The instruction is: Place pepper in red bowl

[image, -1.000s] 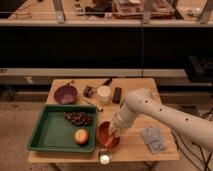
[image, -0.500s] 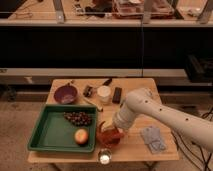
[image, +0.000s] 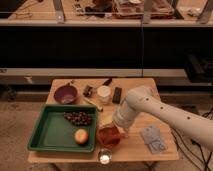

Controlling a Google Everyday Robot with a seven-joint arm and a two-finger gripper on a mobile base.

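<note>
Hovering over red bowl (image: 108, 136) near counter (image: 140, 150) front edge: pincer (image: 120, 131), at bowl's 2 o'clock rim. Pincer state: cannot tell. Pepper hidden (likely in pincer or bowl). Centre over bowl, lower, then release; avoid nudging rim.

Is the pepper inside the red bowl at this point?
Cannot tell. The red bowl sits by the green tray, but the arm and tool over its rim hide any pepper.
</note>
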